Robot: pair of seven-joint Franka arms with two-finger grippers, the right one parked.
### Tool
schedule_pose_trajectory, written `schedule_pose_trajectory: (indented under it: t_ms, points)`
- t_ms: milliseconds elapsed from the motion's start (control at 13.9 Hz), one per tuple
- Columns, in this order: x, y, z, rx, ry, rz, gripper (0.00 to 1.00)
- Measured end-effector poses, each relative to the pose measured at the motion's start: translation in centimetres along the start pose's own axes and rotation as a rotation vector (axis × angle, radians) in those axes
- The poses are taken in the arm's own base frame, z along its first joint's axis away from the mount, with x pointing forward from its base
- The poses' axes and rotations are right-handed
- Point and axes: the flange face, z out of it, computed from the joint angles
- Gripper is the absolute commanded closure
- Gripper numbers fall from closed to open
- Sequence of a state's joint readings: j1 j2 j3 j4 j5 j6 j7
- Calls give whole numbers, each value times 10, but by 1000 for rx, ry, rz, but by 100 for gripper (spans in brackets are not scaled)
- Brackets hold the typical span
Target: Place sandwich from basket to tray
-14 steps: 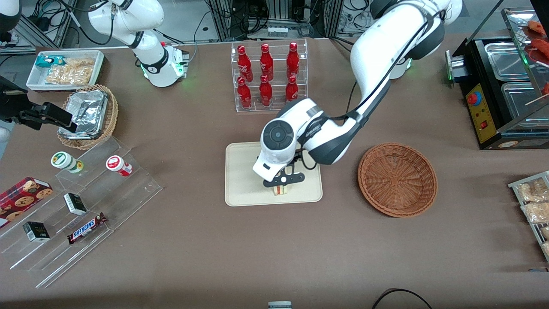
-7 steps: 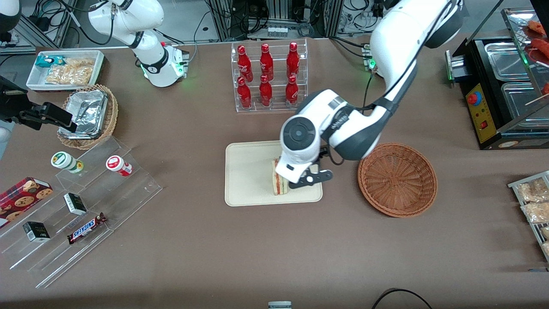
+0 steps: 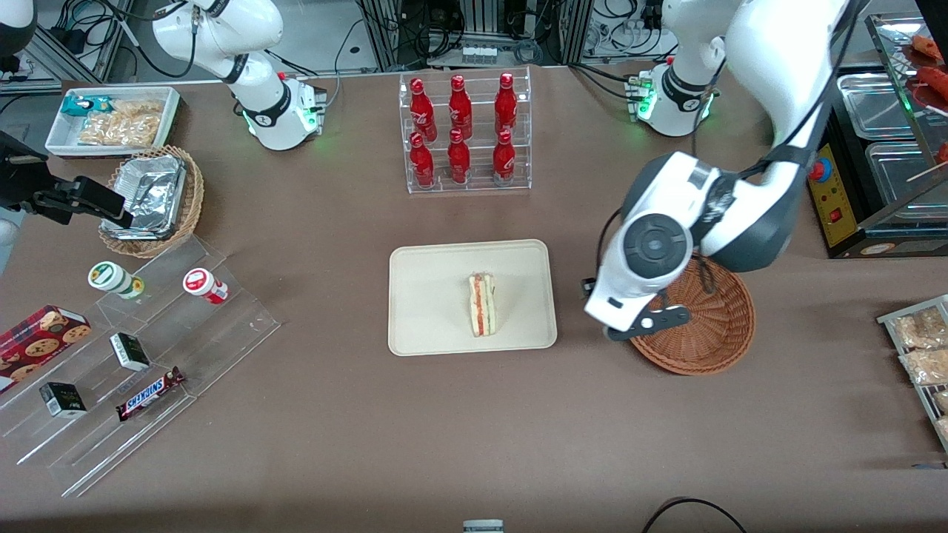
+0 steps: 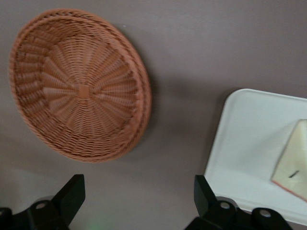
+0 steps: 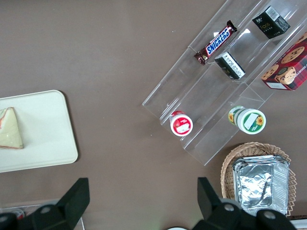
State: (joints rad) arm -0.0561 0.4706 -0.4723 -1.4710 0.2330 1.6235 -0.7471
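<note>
Snack bin (image 3: 111,118): at the parked arm's end of the table you see a white bin of snack packets.
Foil basket (image 3: 152,200): just nearer the front camera than that bin sits a tan wicker basket holding silver foil containers.
Acrylic steps (image 3: 148,355): nearer the camera again, you have a clear stepped stand carrying two small jars, two dark boxes and a Snickers bar (image 3: 150,393), with a cookie box (image 3: 38,340) at its end.
Bottle rack (image 3: 464,133): farther from the camera than the tray, a clear rack holds six red bottles.
Tray (image 3: 429,296): the cream tray lies flat at mid-table.
Sandwich (image 3: 482,304): you find it on the tray, lying toward the basket side, its red and green filling edge showing from above, nothing gripping it.
Gripper (image 3: 646,323): it hangs in the air over the basket's rim nearest the tray, clear of the sandwich; in the wrist view your two fingers (image 4: 72,194) stand wide apart with nothing between them.
Basket (image 3: 711,326): the reddish-brown wicker bowl sits beside the tray, toward the working arm's end, with only bare weave showing.
Food warmer (image 3: 866,148): a black unit with steel pans stands at the working arm's end.
</note>
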Motion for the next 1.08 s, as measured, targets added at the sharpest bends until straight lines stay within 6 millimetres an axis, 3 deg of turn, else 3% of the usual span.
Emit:
schedule_pose_trajectory:
  t_ms: [216, 576, 1080]
  points:
    - [-3, -54, -10, -9, -16, 49, 0]
    - [-25, -141, -41, -17, -35, 147, 0]
    - [-40, -239, -81, -30, -45, 192, 0]
